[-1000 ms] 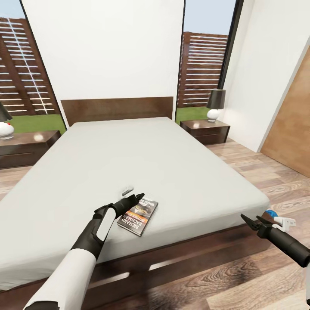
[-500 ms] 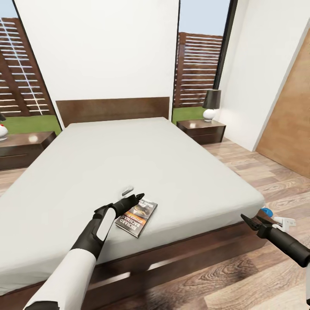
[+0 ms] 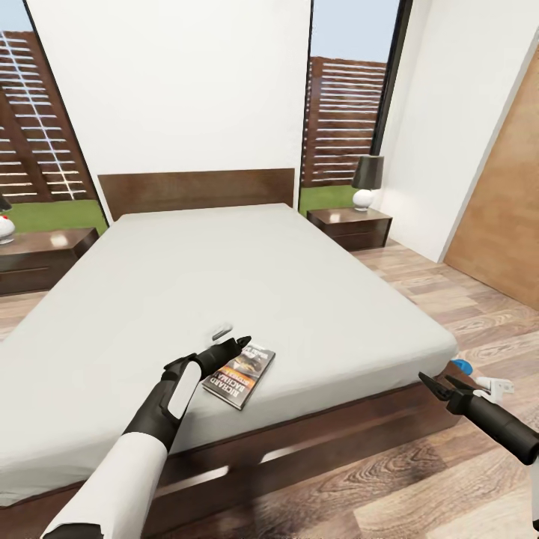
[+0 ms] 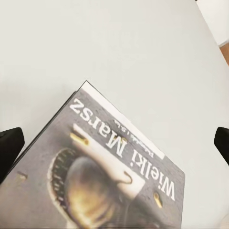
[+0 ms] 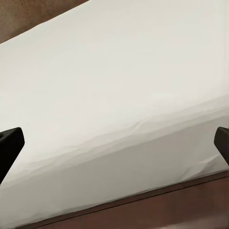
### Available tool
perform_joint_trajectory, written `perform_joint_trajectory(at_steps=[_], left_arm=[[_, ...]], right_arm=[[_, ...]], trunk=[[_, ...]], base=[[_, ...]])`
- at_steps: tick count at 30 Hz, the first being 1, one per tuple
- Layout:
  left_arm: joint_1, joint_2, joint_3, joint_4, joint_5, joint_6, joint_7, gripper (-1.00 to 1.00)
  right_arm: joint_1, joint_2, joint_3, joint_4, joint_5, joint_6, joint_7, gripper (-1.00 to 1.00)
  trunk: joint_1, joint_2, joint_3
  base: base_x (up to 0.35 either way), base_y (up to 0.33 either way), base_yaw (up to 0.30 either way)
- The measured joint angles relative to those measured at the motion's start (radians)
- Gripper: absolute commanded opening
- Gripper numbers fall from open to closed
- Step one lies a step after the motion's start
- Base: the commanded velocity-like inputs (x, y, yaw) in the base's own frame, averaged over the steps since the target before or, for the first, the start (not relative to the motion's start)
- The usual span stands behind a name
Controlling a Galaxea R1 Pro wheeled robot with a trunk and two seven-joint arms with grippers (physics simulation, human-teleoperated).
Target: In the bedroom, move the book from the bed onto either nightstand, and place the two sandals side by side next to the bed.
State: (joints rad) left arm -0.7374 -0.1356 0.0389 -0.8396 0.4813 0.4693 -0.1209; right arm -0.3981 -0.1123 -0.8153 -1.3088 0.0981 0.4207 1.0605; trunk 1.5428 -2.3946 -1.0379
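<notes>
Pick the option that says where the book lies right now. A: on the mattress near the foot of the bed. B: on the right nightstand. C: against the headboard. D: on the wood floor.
A: the book lies flat on the pale mattress near the foot edge, just beside the open left pincer.

Bright, even daylight; soft shadows

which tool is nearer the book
Left. The left tool hangs open right over the book on the bed; the right tool is off beyond the bed's corner.
</notes>
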Motion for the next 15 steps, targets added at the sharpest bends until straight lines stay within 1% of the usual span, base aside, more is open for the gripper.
perform_joint_trajectory(at_steps=[15], left_arm=[[0.0,0.0,0.0,0.0,0.0,0.0,0.0,1.0]], right_arm=[[0.0,0.0,0.0,0.0,0.002,0.0,0.0,1.0]], trunk=[[0.0,0.0,0.0]], base=[[-0.002,0.0,0.0]])
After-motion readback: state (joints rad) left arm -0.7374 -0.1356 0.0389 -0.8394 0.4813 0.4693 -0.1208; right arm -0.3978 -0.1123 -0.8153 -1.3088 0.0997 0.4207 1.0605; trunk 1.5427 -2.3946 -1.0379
